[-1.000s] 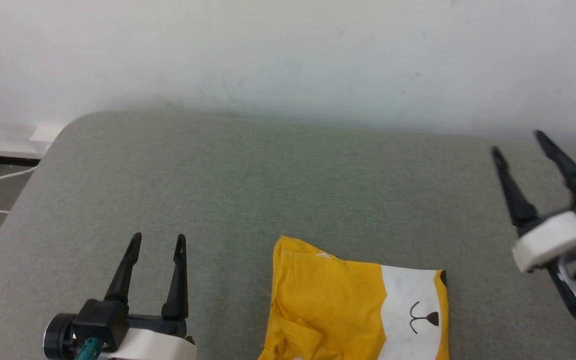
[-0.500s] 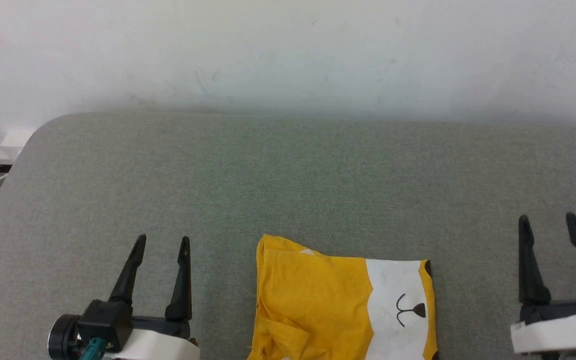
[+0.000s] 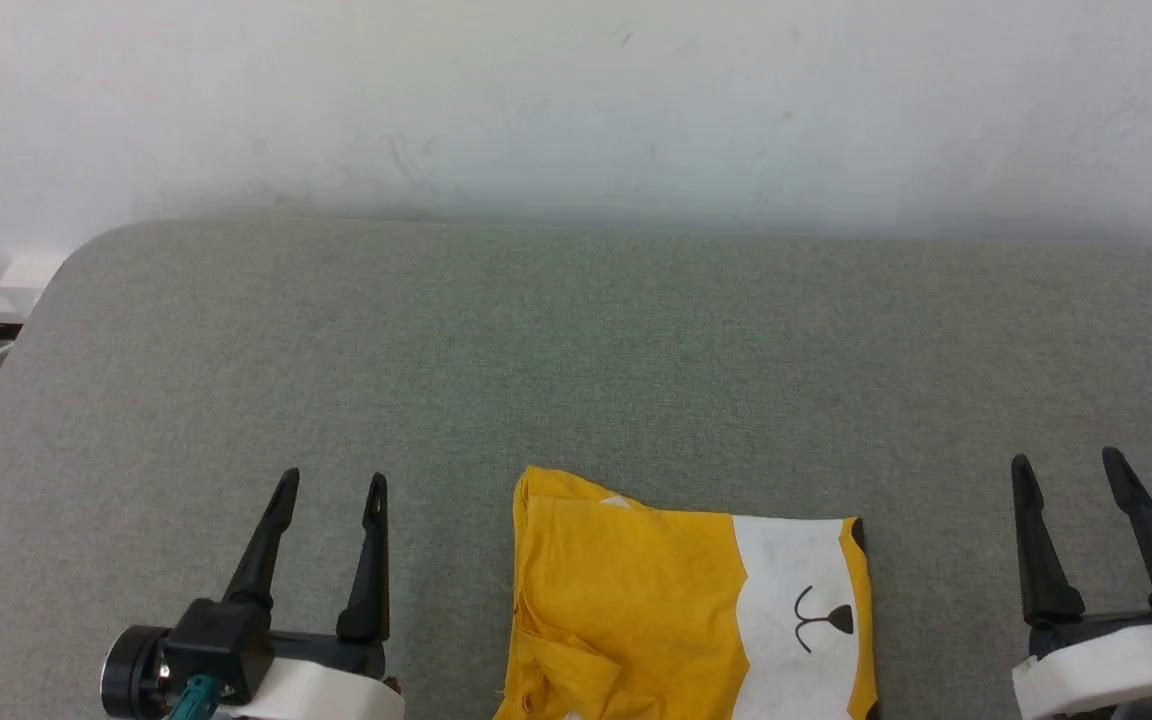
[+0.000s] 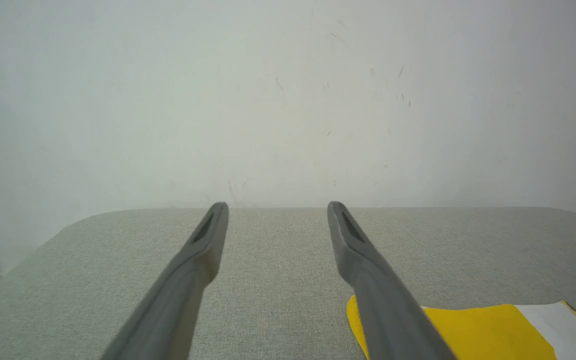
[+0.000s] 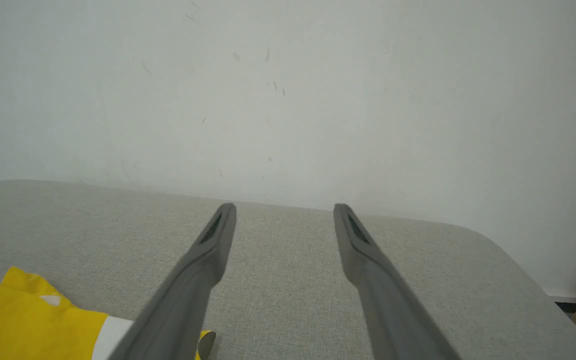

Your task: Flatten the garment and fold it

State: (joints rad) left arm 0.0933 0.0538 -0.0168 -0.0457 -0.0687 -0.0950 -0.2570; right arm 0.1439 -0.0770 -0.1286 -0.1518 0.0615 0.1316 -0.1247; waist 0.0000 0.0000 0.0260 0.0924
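My left gripper (image 3: 333,478) at 8 o'clock and right gripper (image 3: 1064,459) at 4 o'clock both stand wide and empty, well apart from the shirt (image 3: 636,600), which lies at 6 o'clock on the grey pad (image 3: 576,350) as a compact, slightly rumpled rectangle, so I judge folding mostly done, only tidying left.

At lower left, the left gripper (image 3: 332,479) had two long tapering black fingers (image 3: 261,555), a black block (image 3: 221,635), a teal connector (image 3: 191,698) and a white cuff (image 3: 311,695). The right gripper (image 3: 1065,460), at lower right, looked alike.
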